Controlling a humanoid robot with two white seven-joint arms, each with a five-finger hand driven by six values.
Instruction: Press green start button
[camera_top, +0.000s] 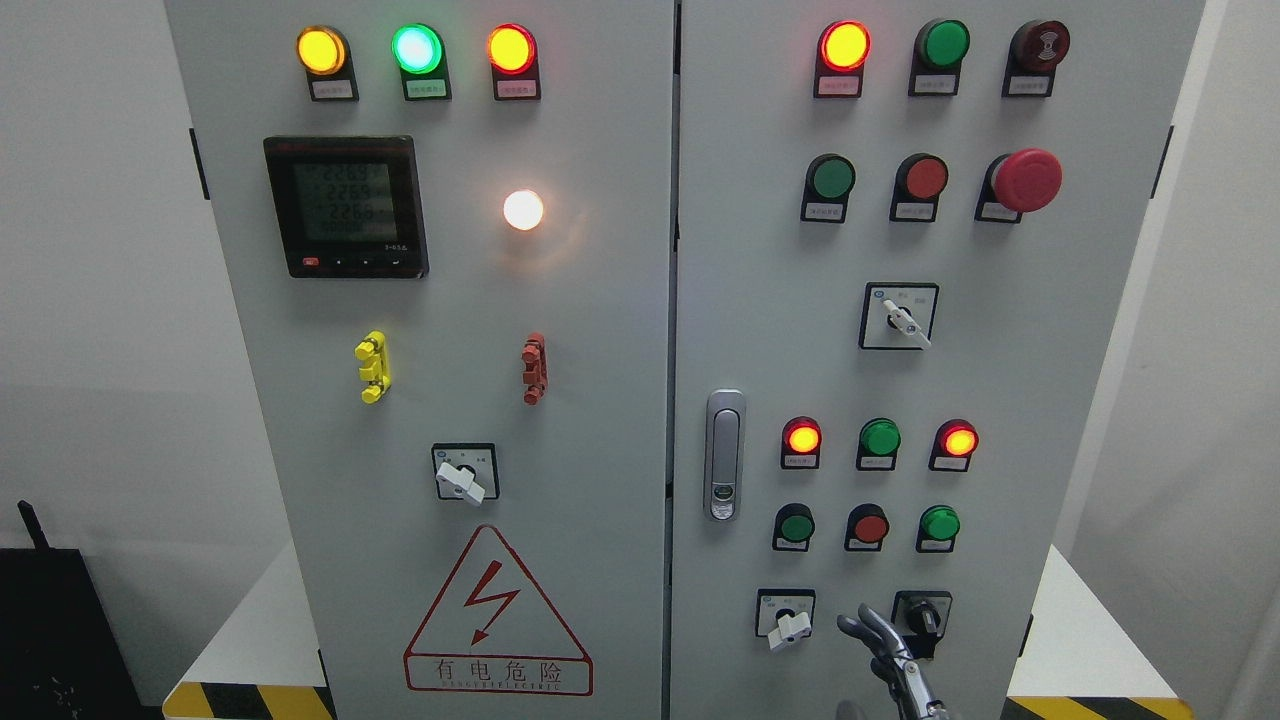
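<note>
The grey cabinet's right door (1000, 350) carries several green buttons. One dark green button (830, 177) sits in the upper row beside a red one (925, 177). Lower down are another dark green button (796, 524) and a brighter green one (939, 523), either side of a red one (869, 526). My right hand (872, 632) rises from the bottom edge, below that lower row and apart from every button. Its fingers (858, 626) are loosely extended and hold nothing. The left arm does not show.
A red mushroom stop button (1025, 180) juts out at the upper right. Two rotary switches (787, 618) (921, 612) flank my hand, and a third (899, 318) sits mid-door. A door handle (724, 455) is left of the lower buttons. Several indicator lamps glow on both doors.
</note>
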